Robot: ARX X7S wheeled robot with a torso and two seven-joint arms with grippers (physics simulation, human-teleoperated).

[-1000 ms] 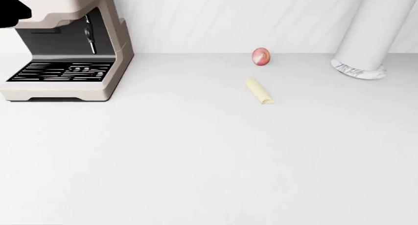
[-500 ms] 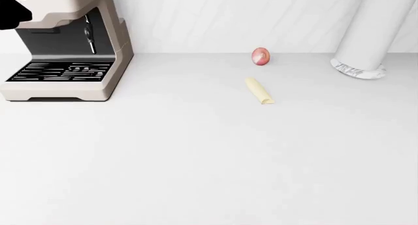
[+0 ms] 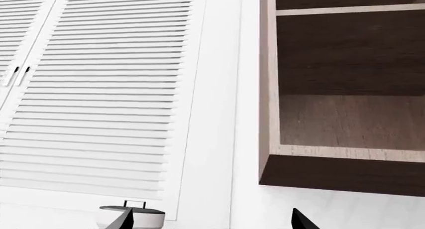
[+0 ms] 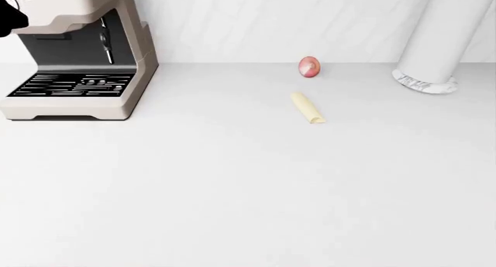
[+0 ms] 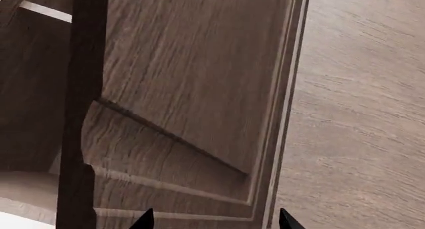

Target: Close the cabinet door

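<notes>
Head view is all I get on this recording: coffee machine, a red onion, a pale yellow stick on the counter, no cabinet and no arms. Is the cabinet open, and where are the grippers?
Observer: Yes. The left wrist view shows an open cabinet, its wooden shelves bare, beside closed white louvered doors.
Operator: And the right arm?
Observer: The right gripper points at the brown wooden door panel from close up; only its two dark fingertips show, spread apart, holding nothing.
Operator: Left gripper holding anything?
Observer: No. The left gripper shows two separated tips with nothing between them, aimed toward the cabinet's lower edge.
</notes>
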